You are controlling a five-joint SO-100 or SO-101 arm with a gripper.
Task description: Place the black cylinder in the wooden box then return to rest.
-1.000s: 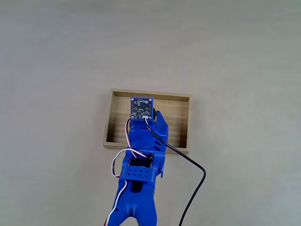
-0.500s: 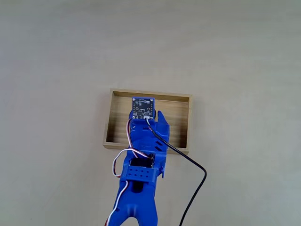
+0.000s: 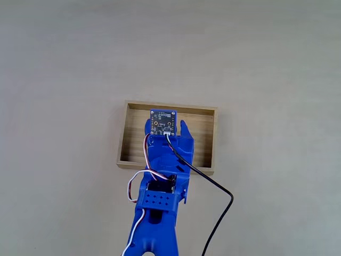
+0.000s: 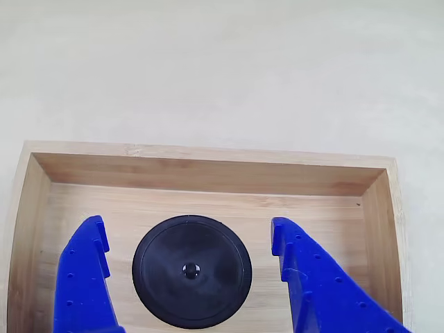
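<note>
Black cylinder (image 4: 191, 270) — flat on wooden box (image 4: 208, 177) floor; gripper (image 4: 187, 239) spread wide either side — not touching.

A pale grey-beige tabletop (image 3: 64, 64) with a faint mottled, matte finish spreads across the fixed view, evenly lit and free of strong shadows; in the other view the same light surface (image 4: 222, 62) runs along the upper part, smooth and slightly speckled
</note>
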